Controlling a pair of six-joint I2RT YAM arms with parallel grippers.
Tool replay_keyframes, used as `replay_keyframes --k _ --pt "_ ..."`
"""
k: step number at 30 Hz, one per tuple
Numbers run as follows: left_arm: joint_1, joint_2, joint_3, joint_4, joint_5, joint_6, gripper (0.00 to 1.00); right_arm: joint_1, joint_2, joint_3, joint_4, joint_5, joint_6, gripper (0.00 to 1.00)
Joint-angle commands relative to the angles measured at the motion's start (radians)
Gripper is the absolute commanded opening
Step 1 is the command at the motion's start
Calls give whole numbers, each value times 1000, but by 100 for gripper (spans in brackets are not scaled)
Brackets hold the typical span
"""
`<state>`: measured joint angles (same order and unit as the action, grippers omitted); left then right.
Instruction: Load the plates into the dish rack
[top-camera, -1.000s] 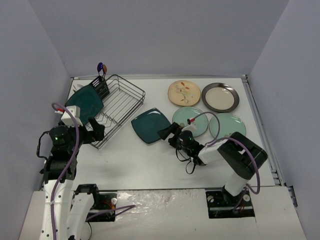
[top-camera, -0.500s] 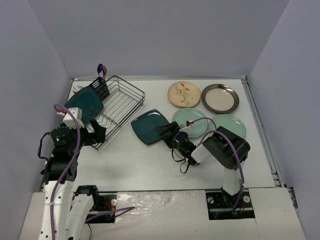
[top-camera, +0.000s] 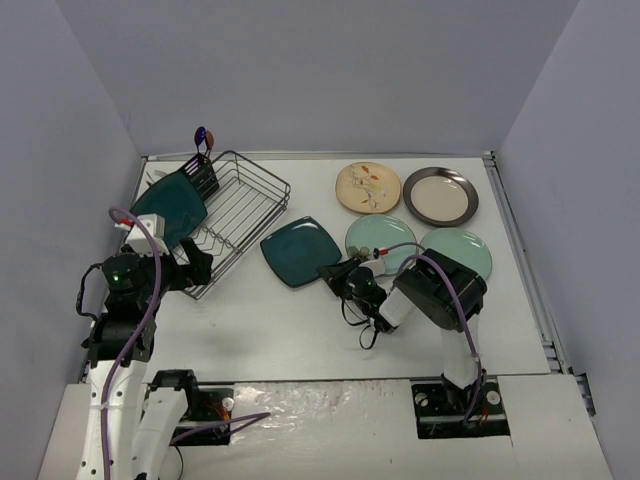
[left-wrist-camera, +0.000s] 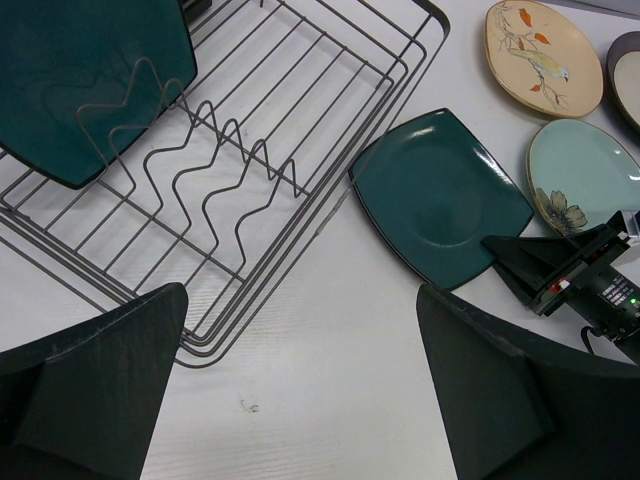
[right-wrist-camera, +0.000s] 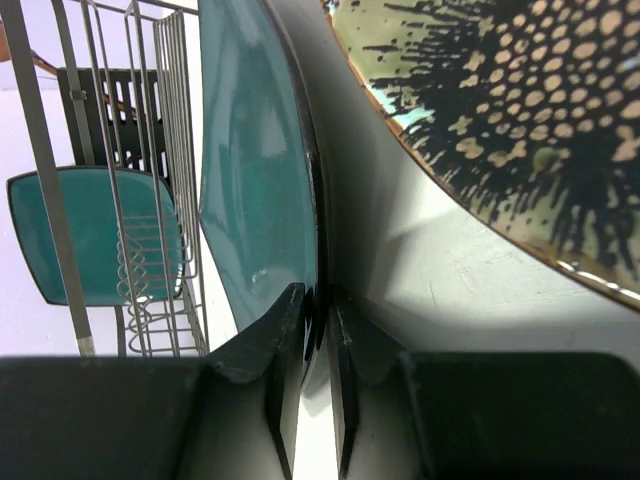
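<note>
Right gripper (top-camera: 335, 272) sits low over the table (top-camera: 280, 320), its jaws drawn in to a narrow slit and pinching the near-right rim of the teal square plate (top-camera: 300, 250); the wrist view shows the dark rim caught between the two fingers (right-wrist-camera: 285, 330). That plate lies in the middle of the table, just right of the dish rack (top-camera: 245, 200) and just left of the flowered mint plate (top-camera: 380, 238); whether its gripped edge has left the surface I cannot tell. A plain mint plate (top-camera: 470, 248) lies to the right of the flowered one, and farther back are the cream floral plate (top-camera: 368, 186) and, to its right, the beige dark-rimmed plate (top-camera: 440, 194). The second teal square plate (top-camera: 170, 205) leans in the left end of the rack against the wavy dividers, near the cutlery holder (top-camera: 203, 175) at the far-left corner. Left gripper (top-camera: 195, 262) hovers by the rack's near edge, jaws spread wide and holding nothing.
</note>
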<state>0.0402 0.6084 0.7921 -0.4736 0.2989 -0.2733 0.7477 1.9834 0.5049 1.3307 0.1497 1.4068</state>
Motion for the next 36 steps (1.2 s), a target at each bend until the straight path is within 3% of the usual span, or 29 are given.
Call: replay_keyframes --k 1,9,20,26,36 --pt "-3 13 27 61 14 -8 97 0 -1 -20 -109 30 -36 2" --pt "-5 19 38 67 69 -57 97 -13 -137 -50 -99 -2 -61 0" --pt "-31 43 52 121 201 -194 97 -97 -497 -71 -319 -121 -135 0" --pt "-152 124 78 197 244 -254 97 -215 -637 -81 -385 -300 -186 0" --pt "-344 336 197 252 190 -274 97 -308 -829 -76 -421 -579 -245 0"
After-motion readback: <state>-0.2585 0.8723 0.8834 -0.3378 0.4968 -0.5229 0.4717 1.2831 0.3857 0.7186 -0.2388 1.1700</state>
